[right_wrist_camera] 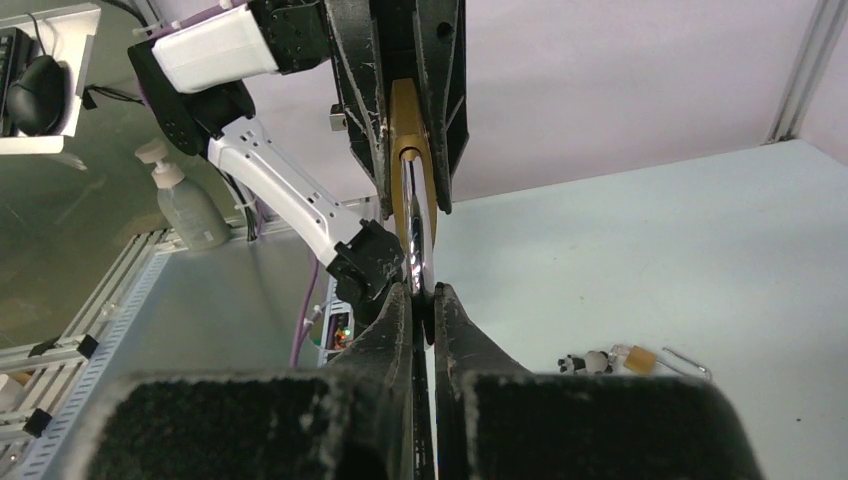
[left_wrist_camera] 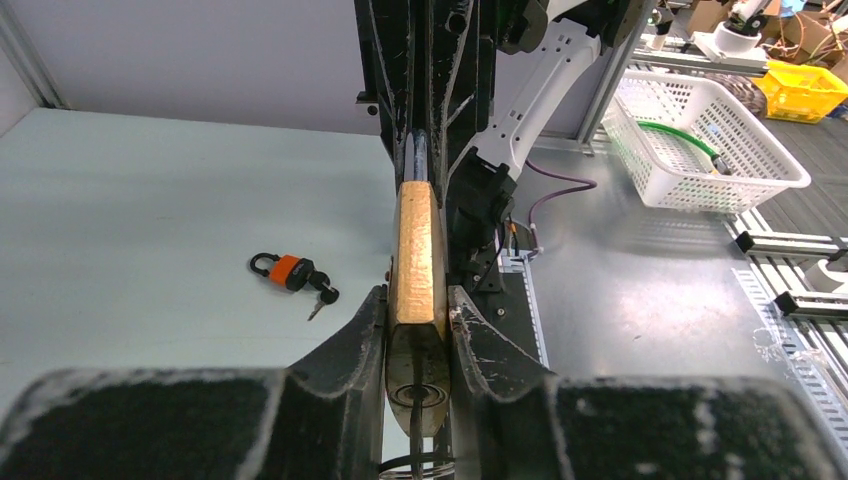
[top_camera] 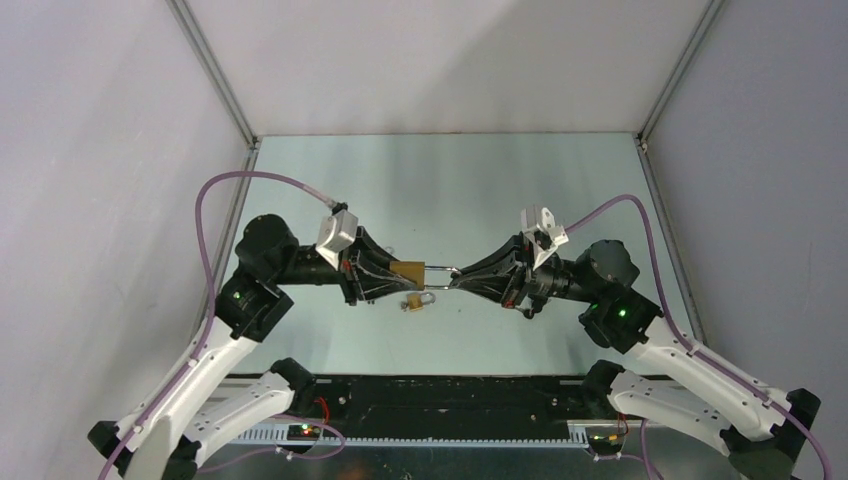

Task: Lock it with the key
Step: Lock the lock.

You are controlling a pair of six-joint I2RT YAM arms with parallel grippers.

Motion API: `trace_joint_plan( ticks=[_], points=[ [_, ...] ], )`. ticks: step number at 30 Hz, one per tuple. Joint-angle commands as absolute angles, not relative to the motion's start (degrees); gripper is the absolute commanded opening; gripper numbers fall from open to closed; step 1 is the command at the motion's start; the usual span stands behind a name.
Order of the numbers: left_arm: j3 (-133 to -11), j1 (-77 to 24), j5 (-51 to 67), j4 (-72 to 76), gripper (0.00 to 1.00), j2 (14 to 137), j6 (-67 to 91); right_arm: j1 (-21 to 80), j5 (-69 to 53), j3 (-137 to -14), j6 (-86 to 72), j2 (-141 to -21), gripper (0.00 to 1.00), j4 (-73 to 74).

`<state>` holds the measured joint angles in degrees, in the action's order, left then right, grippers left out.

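Observation:
A brass padlock [top_camera: 408, 270] hangs in the air between the two grippers. My left gripper [top_camera: 385, 272] is shut on its body, which shows edge-on in the left wrist view [left_wrist_camera: 416, 250] between the fingertips [left_wrist_camera: 368, 320]. A key [left_wrist_camera: 416, 415] sits in the keyhole at the body's near end, with a wire ring below it. My right gripper [top_camera: 462, 277] is shut on the silver shackle [top_camera: 440, 269]. In the right wrist view the shackle [right_wrist_camera: 417, 215] runs from my right gripper [right_wrist_camera: 425, 297] up into the brass body [right_wrist_camera: 402, 130]. I cannot tell whether the shackle is pushed home.
A small brass padlock with a panda charm [right_wrist_camera: 620, 358] lies on the table under the held lock and also shows in the top view [top_camera: 419, 301]. An orange padlock with keys [left_wrist_camera: 290, 272] lies on the table. A white basket [left_wrist_camera: 700, 140] stands off the table.

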<state>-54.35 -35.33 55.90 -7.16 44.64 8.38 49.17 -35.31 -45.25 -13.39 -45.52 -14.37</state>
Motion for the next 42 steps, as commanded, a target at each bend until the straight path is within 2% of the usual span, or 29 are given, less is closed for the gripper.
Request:
trace_joint_plan(
  ticks=[1,12,24,34,42],
  points=[
    [-56.0,-38.0,56.9,-1.9,0.00,45.9,6.7,51.7,-29.2,-48.8,-15.3,-47.1,0.00,-17.2],
    [-57.6,-41.8,56.1,-1.3,0.00,51.5,10.9,59.5,-18.9,-48.4,-5.8,-51.4,0.00,-20.7],
    [-55.6,-42.6,44.8,6.8,0.00,52.2,14.1,62.0,-26.6,-48.4,-10.0,-56.9,0.00,-23.9],
    [-56.5,-42.6,43.6,11.8,0.00,54.8,15.4,61.3,-40.6,-48.4,-15.4,-60.6,0.00,-25.5],
    [-59.7,-42.5,42.4,13.3,0.00,57.5,15.1,61.1,-41.6,-46.3,-16.5,-62.6,0.00,-24.5]
  ],
)
